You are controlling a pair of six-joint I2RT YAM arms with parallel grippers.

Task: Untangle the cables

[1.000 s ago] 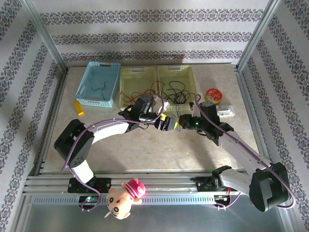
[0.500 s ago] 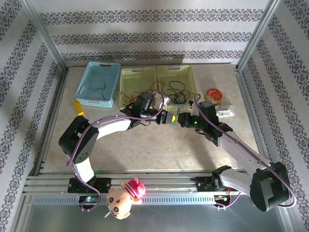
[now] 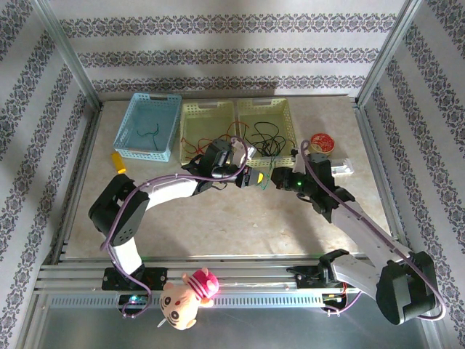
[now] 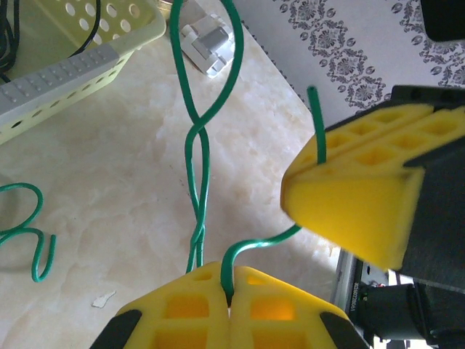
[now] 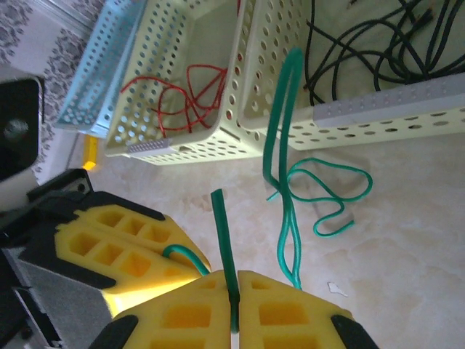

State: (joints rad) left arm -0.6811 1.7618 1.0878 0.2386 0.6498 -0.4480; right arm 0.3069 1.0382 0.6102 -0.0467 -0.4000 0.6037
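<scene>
Pinching one green cable, left gripper & right gripper are both closed on it; its twist isn't undone yet, so probably much work remains.

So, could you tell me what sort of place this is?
Likely a robotics lab cell: an aluminium frame with wallpaper walls, two robot arms at a table, and yellow baskets.

Cable on table, before baskets.

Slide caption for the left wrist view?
Left gripper and right gripper both shut on one green cable, its twisted loop trailing toward the yellow basket.
</scene>
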